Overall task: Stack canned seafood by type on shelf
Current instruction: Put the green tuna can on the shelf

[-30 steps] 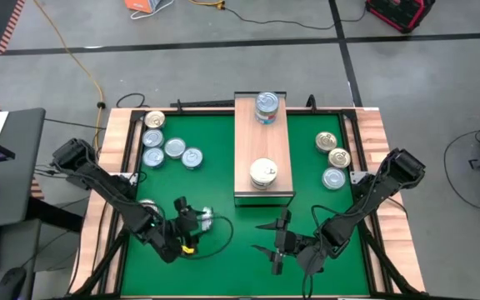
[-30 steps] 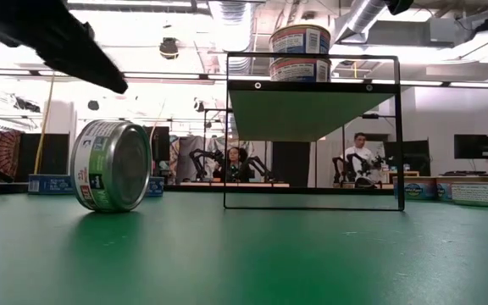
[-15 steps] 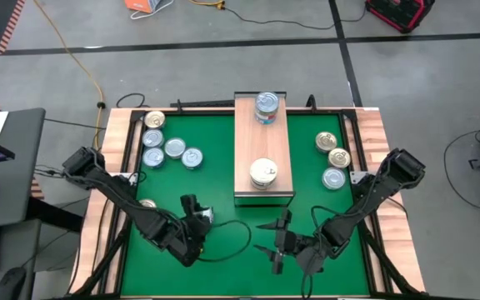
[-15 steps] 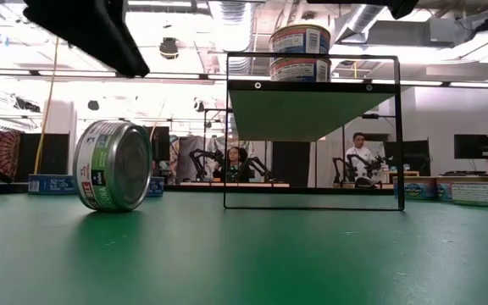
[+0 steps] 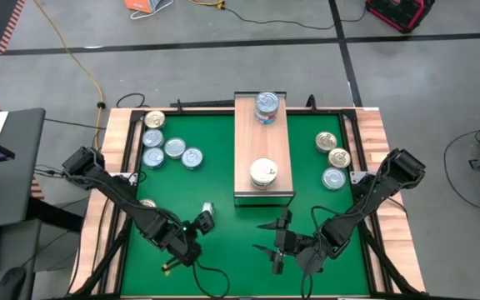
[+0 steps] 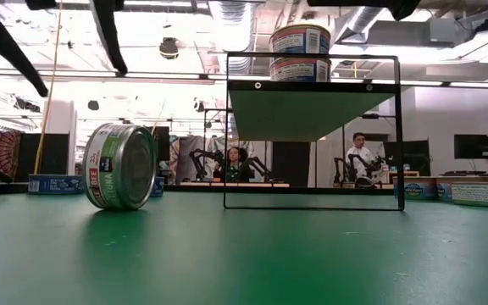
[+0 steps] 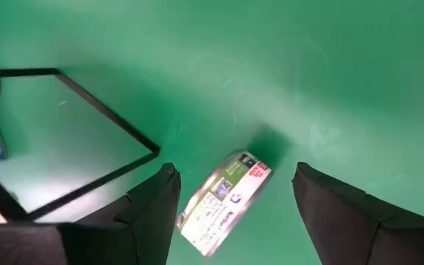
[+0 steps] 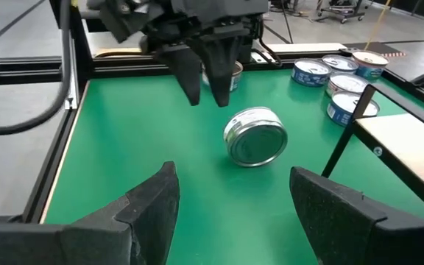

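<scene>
Canned seafood (image 5: 263, 172): only two small stacks on the shelf (image 5: 263, 150) so far, most tins left; left claw (image 5: 183, 244) wide over one on edge (image 6: 120, 166), holding nothing.

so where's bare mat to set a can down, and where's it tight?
Free: mat right of the shelf up to the three right cans, and the strip between the shelf and the left cluster. Tight: the near edge, with the tipped can by the left hand and the right hand.

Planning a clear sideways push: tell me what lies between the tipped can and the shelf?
Only bare green mat between the tipped can and the shelf, per the low view.
</scene>
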Robot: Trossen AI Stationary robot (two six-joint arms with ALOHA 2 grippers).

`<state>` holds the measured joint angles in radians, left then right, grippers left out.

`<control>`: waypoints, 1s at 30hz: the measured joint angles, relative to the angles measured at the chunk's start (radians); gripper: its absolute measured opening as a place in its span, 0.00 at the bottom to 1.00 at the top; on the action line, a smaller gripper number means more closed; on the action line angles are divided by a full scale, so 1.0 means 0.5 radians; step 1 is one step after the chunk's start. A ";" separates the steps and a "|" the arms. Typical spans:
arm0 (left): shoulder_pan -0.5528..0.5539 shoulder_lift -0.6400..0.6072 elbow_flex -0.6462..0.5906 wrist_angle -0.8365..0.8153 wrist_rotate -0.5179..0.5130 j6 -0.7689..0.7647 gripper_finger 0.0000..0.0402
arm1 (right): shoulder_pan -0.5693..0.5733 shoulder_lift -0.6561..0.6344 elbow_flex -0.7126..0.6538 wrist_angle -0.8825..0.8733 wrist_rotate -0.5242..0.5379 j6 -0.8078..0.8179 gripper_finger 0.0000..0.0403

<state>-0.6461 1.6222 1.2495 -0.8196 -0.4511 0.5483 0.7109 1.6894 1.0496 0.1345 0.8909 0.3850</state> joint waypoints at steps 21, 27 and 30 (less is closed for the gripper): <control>0.163 0.432 0.126 -0.374 -0.059 0.667 0.63 | 0.004 0.000 -0.001 -0.061 0.000 0.053 0.71; 0.163 0.426 0.109 -0.388 -0.153 0.774 0.57 | 0.004 0.000 -0.001 -0.072 0.000 0.054 0.71; 0.164 0.425 0.109 -0.431 -0.157 0.774 0.49 | 0.004 0.000 -0.001 -0.072 0.000 0.054 0.71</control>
<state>-0.5639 1.8347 1.3041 -1.0351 -0.5298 0.9355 0.7128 1.6894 1.0492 0.0984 0.8909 0.4118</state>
